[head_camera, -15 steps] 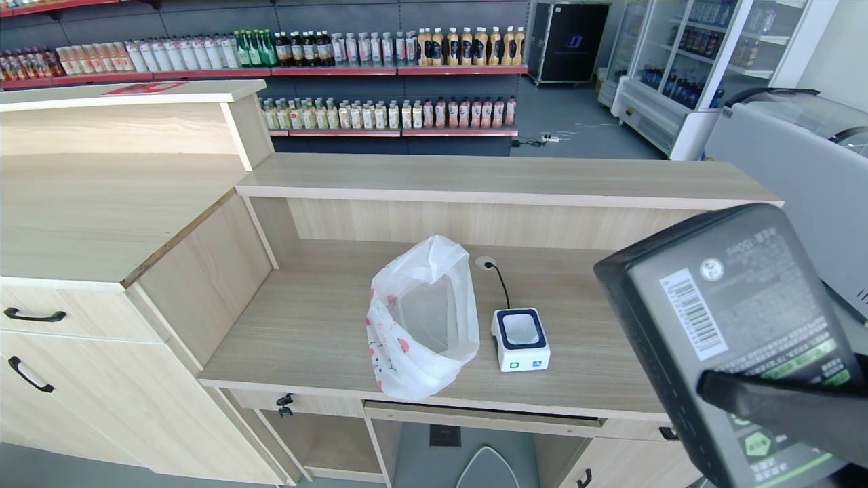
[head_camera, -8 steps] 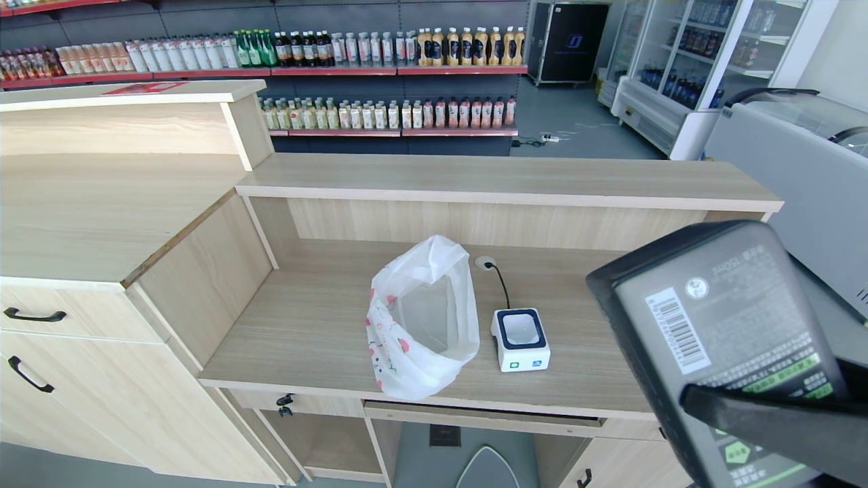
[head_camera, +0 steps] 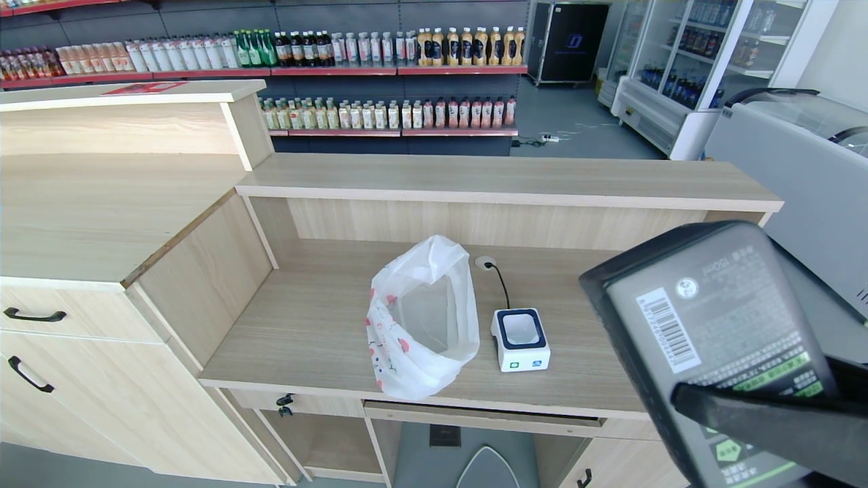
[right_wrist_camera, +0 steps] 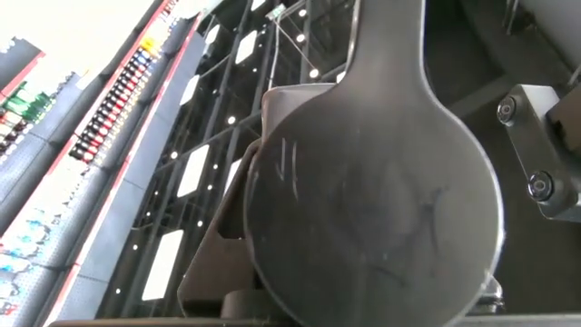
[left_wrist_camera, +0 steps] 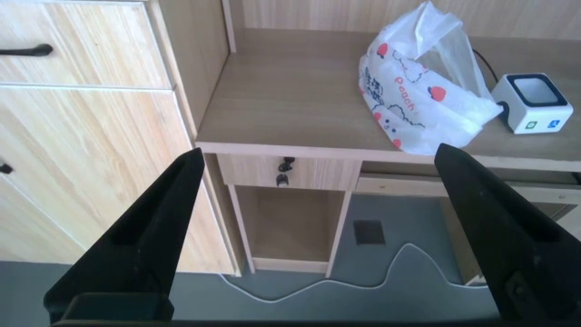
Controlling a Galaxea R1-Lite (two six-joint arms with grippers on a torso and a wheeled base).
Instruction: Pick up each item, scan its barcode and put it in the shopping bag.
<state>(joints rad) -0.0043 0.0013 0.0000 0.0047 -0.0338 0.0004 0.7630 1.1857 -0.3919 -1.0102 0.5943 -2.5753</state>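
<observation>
We are holding our right hand up at about 4 o'clock in the head view, close under the camera and off the right end of the bench. It is clamping a dark flat pack: one black finger is crossing the lower part of the pack's grey label, and we cannot tell where the other one is sitting behind it. The pack is tilting, with its top edge leaning toward 11 o'clock, and its label is facing the camera. The white barcode is running along the label's 9 o'clock side.

Our left hand is held up in front of the bench with its two fingers spread wide apart and nothing between them. It is facing the bench's front edge and the open space under it.

The white shopping bag with red prints is standing on the middle of the bench, its mouth gaping open. The small white scanner is sitting just beside the bag at its 3 o'clock, window up. Its black cable is running toward 12 o'clock to a round hole in the benchtop.

Drawers with black handles are standing at 9 o'clock of the bench. Store shelves lined with bottles are filling the back wall at 12 o'clock, and glass-door coolers are standing at about 1 o'clock.
</observation>
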